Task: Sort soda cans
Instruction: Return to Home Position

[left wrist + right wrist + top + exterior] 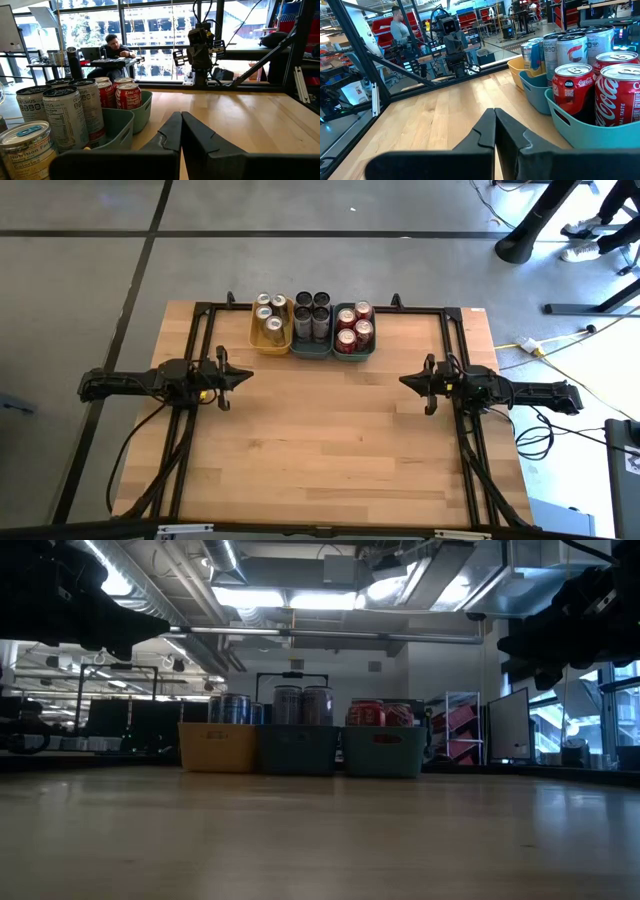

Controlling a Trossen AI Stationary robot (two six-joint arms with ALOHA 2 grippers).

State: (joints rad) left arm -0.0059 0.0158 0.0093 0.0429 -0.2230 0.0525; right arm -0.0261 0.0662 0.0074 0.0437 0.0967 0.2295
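Observation:
Soda cans stand upright in three trays in a row at the table's far middle. Silver-blue cans (270, 312) fill a yellow tray (271, 337), dark grey cans (311, 311) a teal tray (311, 348), red cans (354, 325) another teal tray (354, 352). My left gripper (248, 376) hangs shut at the table's left, pointing level toward the right. My right gripper (403, 381) hangs shut at the table's right, pointing level toward the left. Both are off the table and well short of the trays. The left wrist view shows the red cans (127, 95); so does the right wrist view (572, 87).
A black metal frame (320, 308) runs along the table's far, left and right sides. The wide wooden tabletop (320, 450) lies bare between and in front of the arms. People sit and stand in the room beyond the table.

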